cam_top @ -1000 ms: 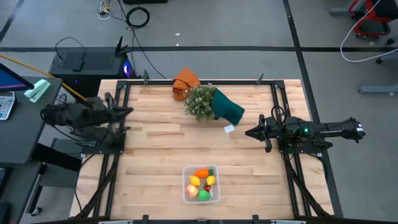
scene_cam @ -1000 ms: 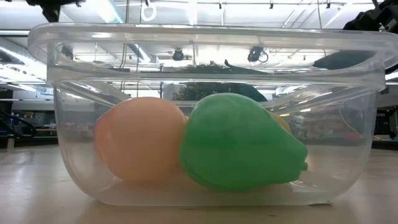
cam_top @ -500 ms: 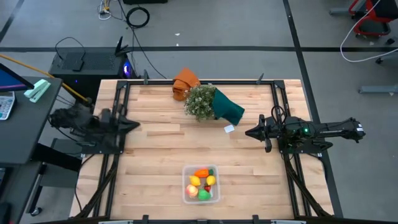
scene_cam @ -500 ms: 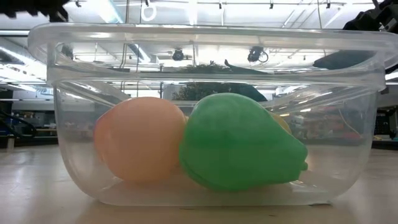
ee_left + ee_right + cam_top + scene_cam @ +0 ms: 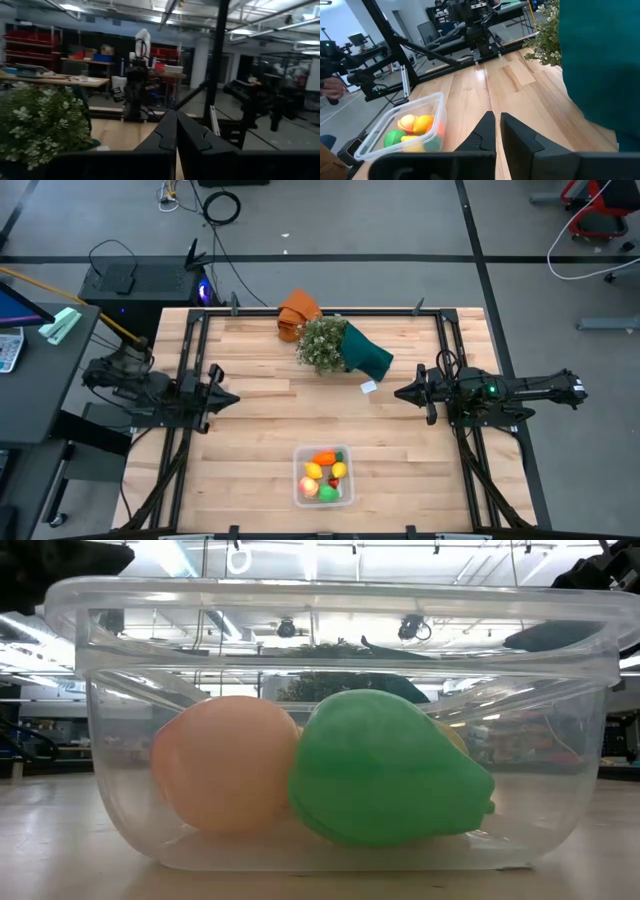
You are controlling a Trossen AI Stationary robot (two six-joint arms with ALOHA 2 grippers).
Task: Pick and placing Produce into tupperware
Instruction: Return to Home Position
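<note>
The clear tupperware [image 5: 323, 475] stands on the table near the near edge, close up in the low view [image 5: 330, 600] and also in the right wrist view [image 5: 437, 102]. Inside lie the orange carrot [image 5: 325, 458], two yellow lemons [image 5: 313, 471], the peach [image 5: 225, 765], a tiny red berry [image 5: 333, 481] and a green piece [image 5: 385, 770]. My left gripper [image 5: 235, 398] [image 5: 176, 114] is shut and empty at the table's left side. My right gripper [image 5: 398, 392] [image 5: 497, 116] is shut and empty at the right side, pointing toward the table's left.
A bushy plant in teal wrap [image 5: 340, 347] lies toward the far edge, with an orange cloth [image 5: 297, 313] behind it. A small white scrap [image 5: 368, 387] sits just in front of my right gripper. Bare wood [image 5: 270, 415] spreads between the arms.
My left gripper has swung toward the table's near edge and a little toward the right, turning inward over the table's left side while staying shut. The right arm and the tupperware have kept still.
</note>
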